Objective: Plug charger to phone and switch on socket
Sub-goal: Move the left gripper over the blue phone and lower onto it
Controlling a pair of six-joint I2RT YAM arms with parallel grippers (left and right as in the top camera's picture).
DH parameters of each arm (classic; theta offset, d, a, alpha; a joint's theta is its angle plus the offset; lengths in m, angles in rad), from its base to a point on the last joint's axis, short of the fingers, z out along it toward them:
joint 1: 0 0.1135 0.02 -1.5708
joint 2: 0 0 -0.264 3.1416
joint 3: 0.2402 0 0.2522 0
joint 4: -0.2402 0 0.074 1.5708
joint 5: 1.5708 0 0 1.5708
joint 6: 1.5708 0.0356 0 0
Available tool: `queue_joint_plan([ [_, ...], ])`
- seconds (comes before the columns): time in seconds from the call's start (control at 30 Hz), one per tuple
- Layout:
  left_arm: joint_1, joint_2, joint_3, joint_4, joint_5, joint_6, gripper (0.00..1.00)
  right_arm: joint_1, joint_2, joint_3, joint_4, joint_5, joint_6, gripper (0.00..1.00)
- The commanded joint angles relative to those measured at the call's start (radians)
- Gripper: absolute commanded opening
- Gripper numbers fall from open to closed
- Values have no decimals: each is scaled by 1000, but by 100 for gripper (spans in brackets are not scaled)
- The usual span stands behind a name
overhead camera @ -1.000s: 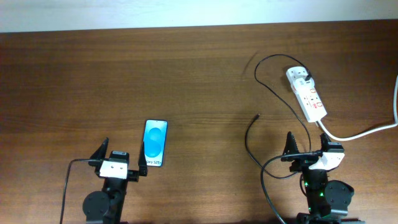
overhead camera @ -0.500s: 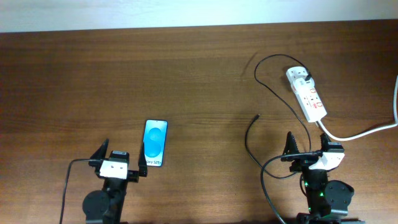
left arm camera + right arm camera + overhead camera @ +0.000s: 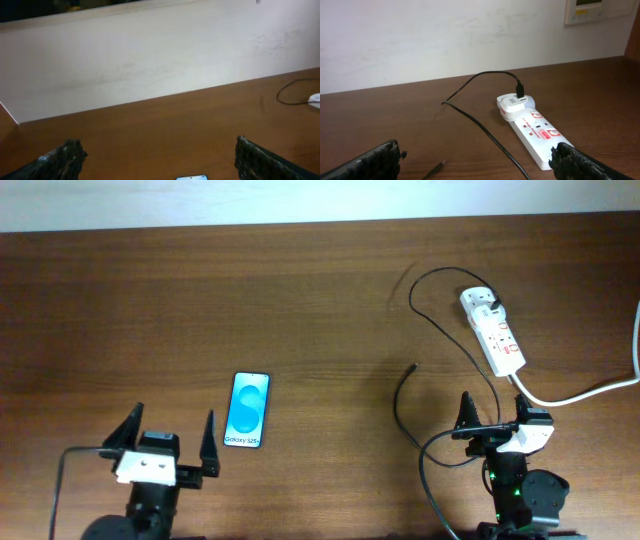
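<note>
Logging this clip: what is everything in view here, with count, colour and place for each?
phone: one, black bezel, blue screen lit, flat on the table left of centre
charger: one, thin black cable, looping from the socket's far end, its loose tip lying mid-table
socket: one, white strip with red switches, far right
white cord: one, thick, running from the socket off the right edge
table: one, dark brown wood
wall panel: one, pale, on the wall, upper right of the right wrist view
left gripper: one, black, open, near edge beside the phone
right gripper: one, black, open, near edge below the socket
</note>
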Motion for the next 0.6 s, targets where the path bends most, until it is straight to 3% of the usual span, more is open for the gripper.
queue_joint_plan([
  [0.0, -2, 140, 127, -5, 23, -43, 99, 6, -8, -5, -7, 5, -3, 98],
  [0.1, -2, 298, 274, -79, 92, -48, 99, 6, -8, -5, -7, 5, -3, 98],
  [0.33, -2, 687, 728, -442, 208, -50, 99, 6, -8, -5, -7, 5, -3, 98],
  [0.47, -2, 860, 895, -590, 282, -50, 99, 6, -8, -5, -7, 5, -3, 98],
  [0.57, -2, 949, 917, -690, 283, -50, 99, 6, -8, -5, -7, 5, -3, 98],
])
